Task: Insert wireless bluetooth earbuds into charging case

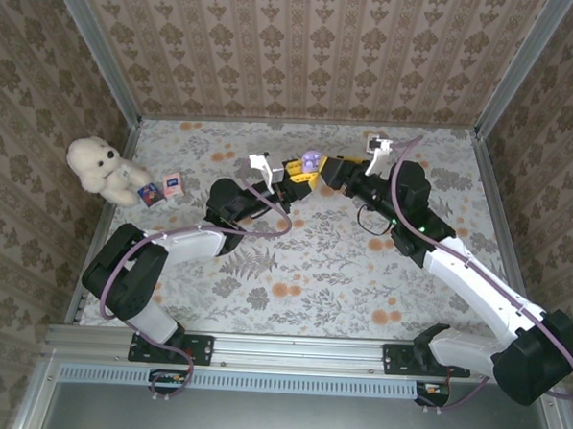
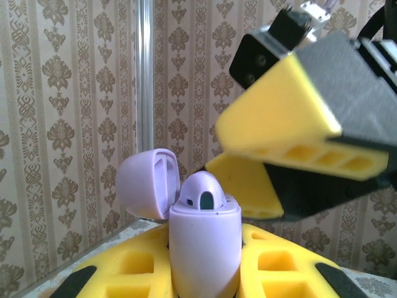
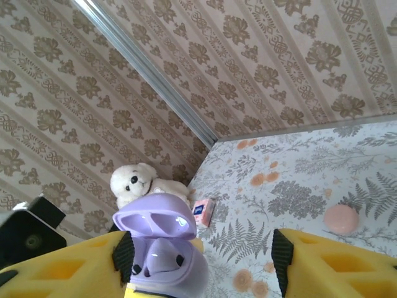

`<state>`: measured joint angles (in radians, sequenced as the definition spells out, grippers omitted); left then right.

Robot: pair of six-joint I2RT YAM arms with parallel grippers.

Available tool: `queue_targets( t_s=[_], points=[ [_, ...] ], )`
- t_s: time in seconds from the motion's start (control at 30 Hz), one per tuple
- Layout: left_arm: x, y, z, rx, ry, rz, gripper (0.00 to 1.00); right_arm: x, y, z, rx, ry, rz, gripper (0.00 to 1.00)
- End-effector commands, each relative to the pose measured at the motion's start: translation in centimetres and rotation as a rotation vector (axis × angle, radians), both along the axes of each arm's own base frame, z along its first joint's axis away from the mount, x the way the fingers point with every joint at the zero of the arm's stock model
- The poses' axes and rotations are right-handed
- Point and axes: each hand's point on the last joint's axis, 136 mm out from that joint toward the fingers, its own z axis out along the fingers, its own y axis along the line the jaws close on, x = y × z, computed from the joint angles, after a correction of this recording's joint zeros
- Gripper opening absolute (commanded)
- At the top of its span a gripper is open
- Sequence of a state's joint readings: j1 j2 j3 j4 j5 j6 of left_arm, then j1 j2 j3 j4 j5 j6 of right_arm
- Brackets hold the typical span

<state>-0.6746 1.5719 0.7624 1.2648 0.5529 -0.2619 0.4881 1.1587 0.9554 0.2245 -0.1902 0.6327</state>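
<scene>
The left gripper [image 1: 298, 173] is pinching the lavender charging case [image 2: 205, 248] by its lower body, its fingers pressing against both sides. It is holding the case upright over the table [image 1: 293, 273], with the lid [image 2: 149, 183] standing open behind the case mouth. One earbud [image 2: 205, 200] is sitting in a well at the top of the case, its rounded head showing above the rim. I cannot tell whether a second one is lying beside it. The right gripper [image 2: 214, 151] is hovering just above and beside the case, its fingers spread wide and gripping nothing, one on either side of the case in its own wrist view. The step in hand appears to be seating this earbud fully. Doing that well likely means pulling the spread fingers straight away from the case mouth without brushing the earbud head or knocking the lid. If the earbud is riding high, one fingertip should press squarely down on it while the left grip is staying firm, so the case is not tipping or sliding downward.
</scene>
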Motion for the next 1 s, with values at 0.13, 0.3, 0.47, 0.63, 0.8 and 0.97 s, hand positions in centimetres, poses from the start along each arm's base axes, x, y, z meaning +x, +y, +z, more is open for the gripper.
queue_targets(
  t_s=[0.13, 0.3, 0.47, 0.63, 0.8, 0.97],
  points=[
    [-0.6, 0.1, -2.2, 0.026, 0.021, -0.006, 0.0, 0.4, -2.8, 3.7, -0.069, 0.06, -0.072, 0.66],
    [-1.2, -0.1, -4.3, 0.067, 0.047, -0.038, 0.0, 3.0, -2.3, 1.2, -0.159, 0.255, -0.024, 0.62],
    [-1.7, -0.2, -5.5, 0.086, 0.079, -0.064, 0.0, 5.7, -0.2, -2.5, -0.204, 0.425, 0.057, 0.6],
    [-1.6, -0.3, -5.9, 0.091, 0.096, -0.071, 0.0, 7.5, 1.4, -6.6, -0.23, 0.556, 0.108, 0.57],
    [-1.3, -0.5, -6.1, 0.088, 0.112, -0.072, 0.0, 7.0, 2.5, -9.7, -0.279, 0.633, 0.157, 0.51],
    [-0.7, -0.6, -6.1, 0.084, 0.12, -0.053, 0.0, 4.6, 2.5, -10.7, -0.318, 0.637, 0.177, 0.46]
  ],
)
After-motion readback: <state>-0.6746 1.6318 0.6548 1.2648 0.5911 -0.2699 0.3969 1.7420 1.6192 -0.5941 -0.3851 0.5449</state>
